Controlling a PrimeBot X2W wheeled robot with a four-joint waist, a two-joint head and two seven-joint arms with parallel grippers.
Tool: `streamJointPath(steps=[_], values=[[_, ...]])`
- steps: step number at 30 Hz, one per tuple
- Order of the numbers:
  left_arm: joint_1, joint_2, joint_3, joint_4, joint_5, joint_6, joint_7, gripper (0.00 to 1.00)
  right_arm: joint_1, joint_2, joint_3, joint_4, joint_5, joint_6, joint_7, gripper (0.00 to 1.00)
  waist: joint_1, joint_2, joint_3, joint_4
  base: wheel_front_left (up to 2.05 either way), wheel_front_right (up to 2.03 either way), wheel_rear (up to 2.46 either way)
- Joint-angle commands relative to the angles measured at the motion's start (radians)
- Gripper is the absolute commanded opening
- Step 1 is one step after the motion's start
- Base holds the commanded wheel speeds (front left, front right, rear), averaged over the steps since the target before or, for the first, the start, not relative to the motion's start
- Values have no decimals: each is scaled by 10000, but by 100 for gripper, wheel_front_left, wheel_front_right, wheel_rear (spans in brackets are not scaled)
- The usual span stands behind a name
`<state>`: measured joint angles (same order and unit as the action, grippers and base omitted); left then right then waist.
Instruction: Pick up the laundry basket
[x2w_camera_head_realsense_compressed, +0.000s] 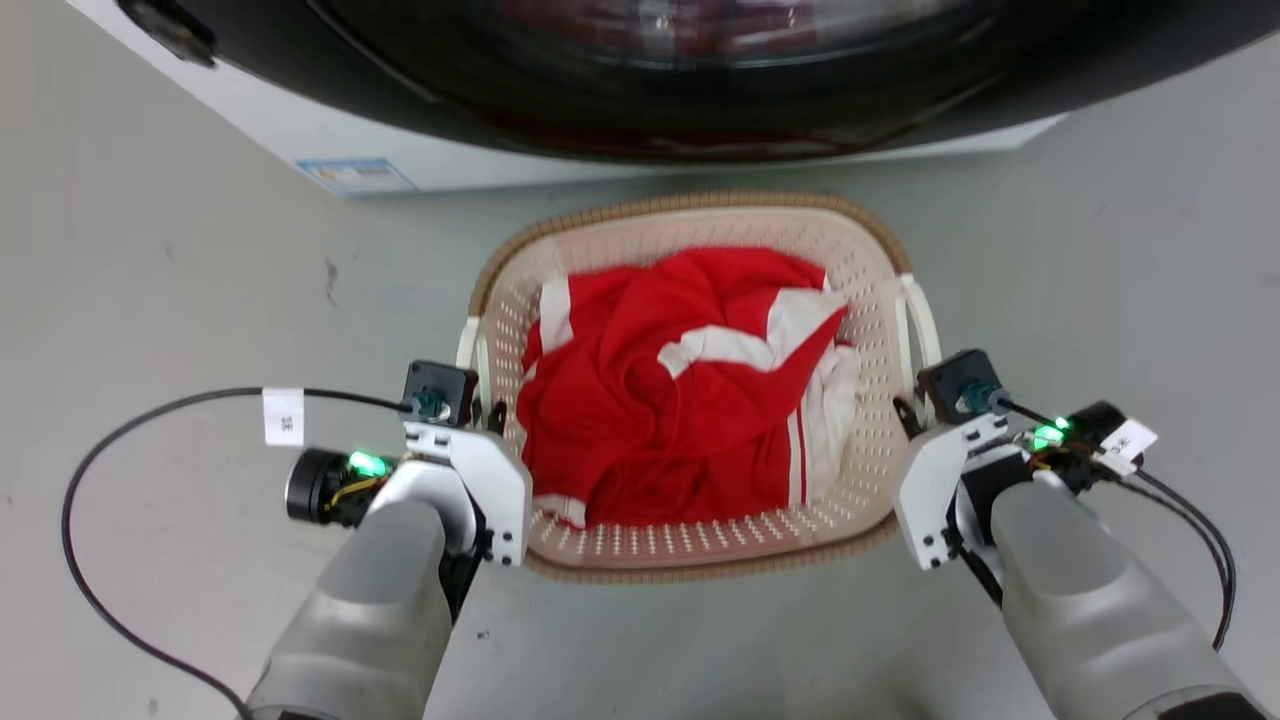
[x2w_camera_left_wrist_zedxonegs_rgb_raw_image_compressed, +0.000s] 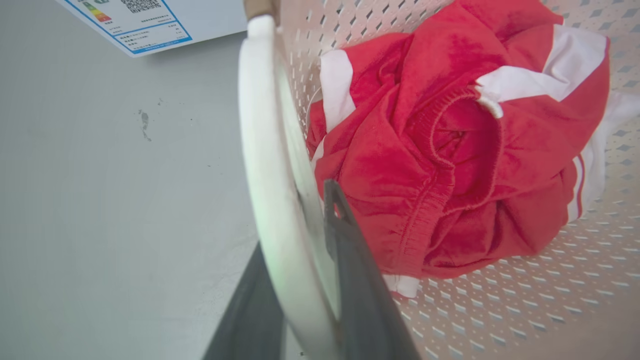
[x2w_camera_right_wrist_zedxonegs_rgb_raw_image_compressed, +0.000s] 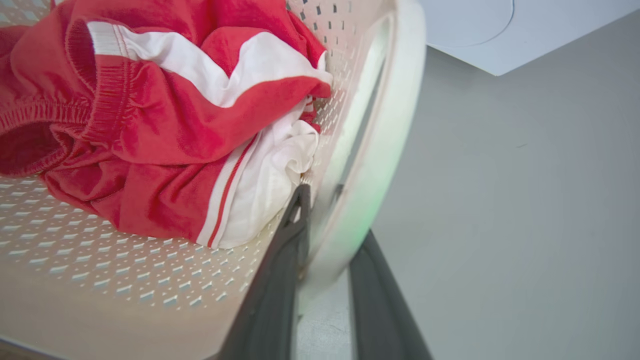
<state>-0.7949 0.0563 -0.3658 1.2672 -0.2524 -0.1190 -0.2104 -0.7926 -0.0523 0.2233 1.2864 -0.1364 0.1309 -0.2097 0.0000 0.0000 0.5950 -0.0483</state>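
The left gripper (x2w_camera_left_wrist_zedxonegs_rgb_raw_image_compressed: 295, 220) straddles the left loop handle (x2w_camera_left_wrist_zedxonegs_rgb_raw_image_compressed: 260, 125). I cannot tell whether it is clamped, because the outer finger is partly hidden. The laundry basket (x2w_camera_head_realsense_compressed: 700, 215) is being lifted off the floor (x2w_camera_head_realsense_compressed: 150, 300) near the cropped washer (x2w_camera_head_realsense_compressed: 640, 100). The right gripper (x2w_camera_right_wrist_zedxonegs_rgb_raw_image_compressed: 335, 212) straddles the right loop handle (x2w_camera_right_wrist_zedxonegs_rgb_raw_image_compressed: 395, 100), and I cannot tell its grip either.

Top of washer (x2w_camera_head_realsense_compressed: 640, 90) cut off in head view, door blurred; its label (x2w_camera_head_realsense_compressed: 355, 175) too small to read. Floor of laundry basket (x2w_camera_head_realsense_compressed: 700, 545) mostly hidden under red/white clothes (x2w_camera_head_realsense_compressed: 680, 400). Fingers of left gripper (x2w_camera_head_realsense_compressed: 490, 415) & right gripper (x2w_camera_head_realsense_compressed: 908, 412) largely hidden by wrist housings; can't tell if they pinch the handles (x2w_camera_head_realsense_compressed: 925, 320). Left-side cable (x2w_camera_head_realsense_compressed: 64, 510) runs off bottom edge.
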Motion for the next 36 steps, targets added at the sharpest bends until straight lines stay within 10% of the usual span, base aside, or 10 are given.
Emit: streamJointPath(steps=[1,36], values=[[203,-105,-159,-11,-67,-159,66,0,154,33,278,-17,162,-2,87,0,0,0,-760,44,0,0,0],[2401,-116,-2542,-15,-3156,-197,2161,0,2285,-78,6214,-545,5966,59,2538,0,0,0,-5709,398,0,0,0]])
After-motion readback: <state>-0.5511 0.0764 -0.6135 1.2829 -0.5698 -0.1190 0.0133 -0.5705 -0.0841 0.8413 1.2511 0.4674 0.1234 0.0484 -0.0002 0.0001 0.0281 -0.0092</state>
